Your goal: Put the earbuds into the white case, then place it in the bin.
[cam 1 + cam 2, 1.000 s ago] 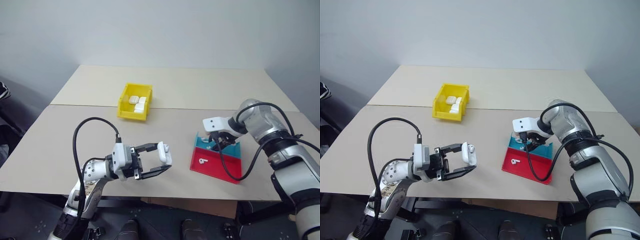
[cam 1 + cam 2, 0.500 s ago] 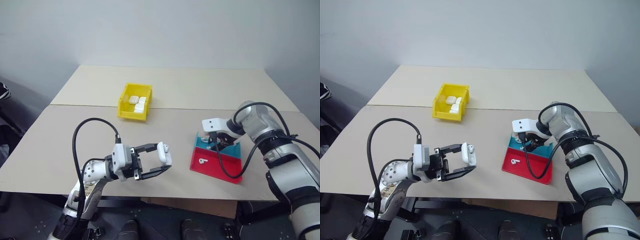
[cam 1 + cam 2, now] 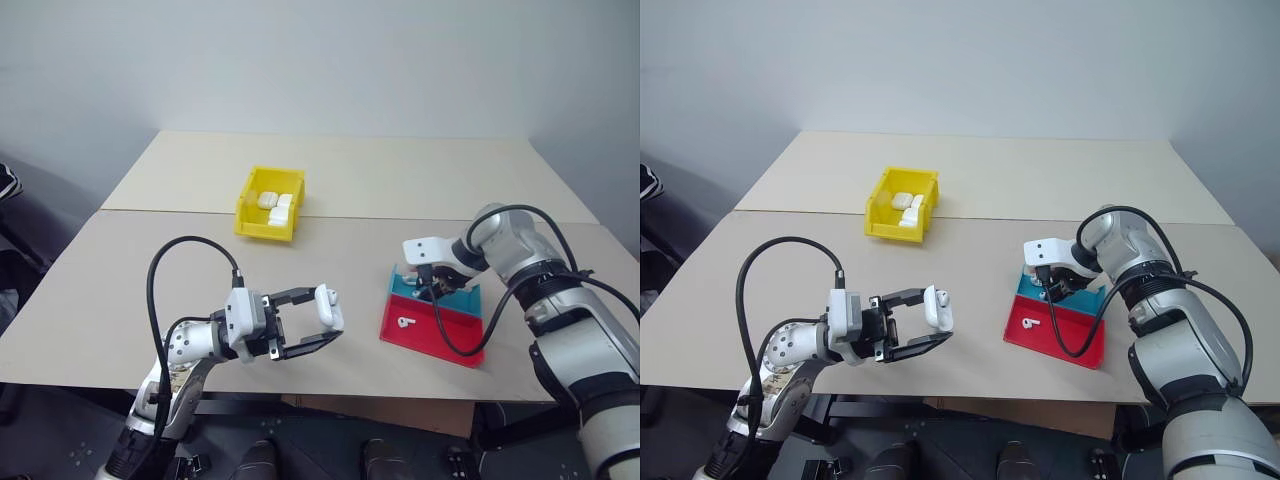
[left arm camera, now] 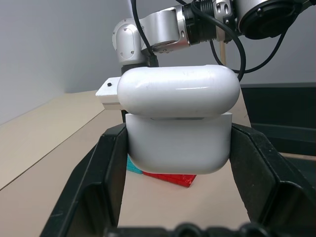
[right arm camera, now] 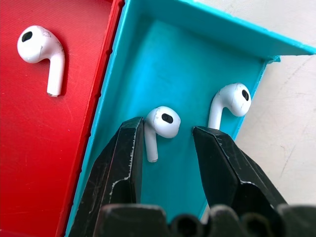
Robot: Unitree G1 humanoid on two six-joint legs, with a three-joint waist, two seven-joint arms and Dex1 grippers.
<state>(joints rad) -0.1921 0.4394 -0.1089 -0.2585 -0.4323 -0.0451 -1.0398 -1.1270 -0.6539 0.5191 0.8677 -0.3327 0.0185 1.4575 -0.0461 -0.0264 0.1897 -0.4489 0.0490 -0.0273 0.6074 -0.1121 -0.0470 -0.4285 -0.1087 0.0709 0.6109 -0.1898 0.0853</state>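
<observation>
While our right fingers [image 5: 168, 163] straddle, unclosed, an earbud [image 5: 160, 123] in the tray's teal half [image 5: 197, 64], it may slip sideways; left fingers [image 4: 173, 163] clamp the white case [image 4: 178, 118].

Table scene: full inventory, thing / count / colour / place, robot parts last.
Table: two tops butted together, beige, seam across the middle.
Bin: one, yellow, far left of centre, holds white items I can't count.
Tray: one, red and teal halves, near right of the table.
Earbuds: three, white. One on the red half; one in the teal half between the right gripper's fingers; one against the teal half's end wall.
White case: one, lid open, held off the table at front left.
Left gripper: shut on the white case.
Right gripper: down in the teal half, fingers either side of an earbud, gap showing on one side.
</observation>
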